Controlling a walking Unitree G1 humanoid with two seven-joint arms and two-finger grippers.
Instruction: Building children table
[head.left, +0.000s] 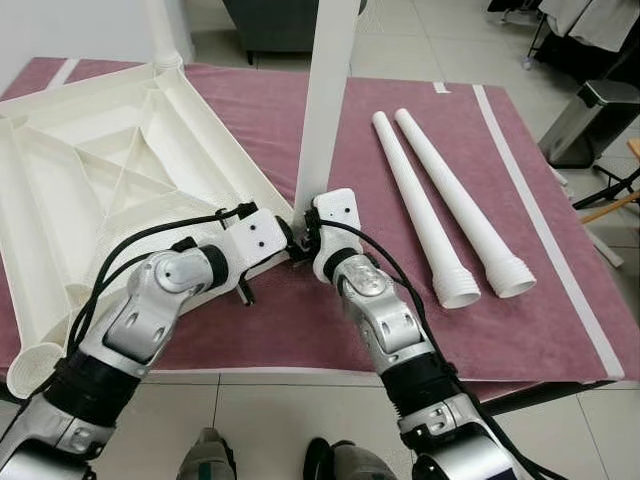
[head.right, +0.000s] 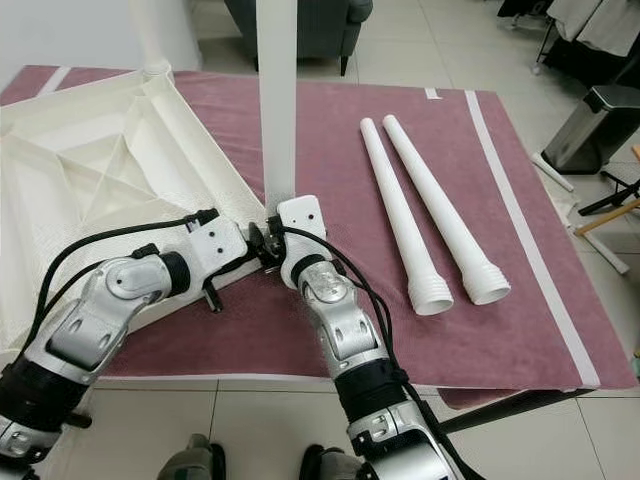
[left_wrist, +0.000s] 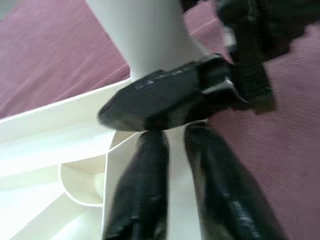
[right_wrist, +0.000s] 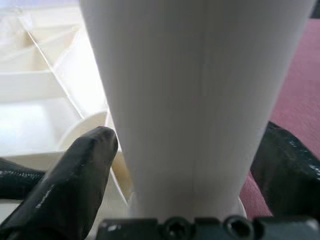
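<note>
Both arms reached forward and bent inward, wrists meeting near the centre of the scene. Right hand (right_wrist: 185, 165): fingers (right_wrist: 75, 175) spread either side of the upright leg (right_wrist: 195, 100), clamped on its base. Left hand (left_wrist: 175, 165): its two fingers (left_wrist: 145, 190) close together, nearly parallel, pointed at the same leg base, just beside the right hand's finger.
</note>
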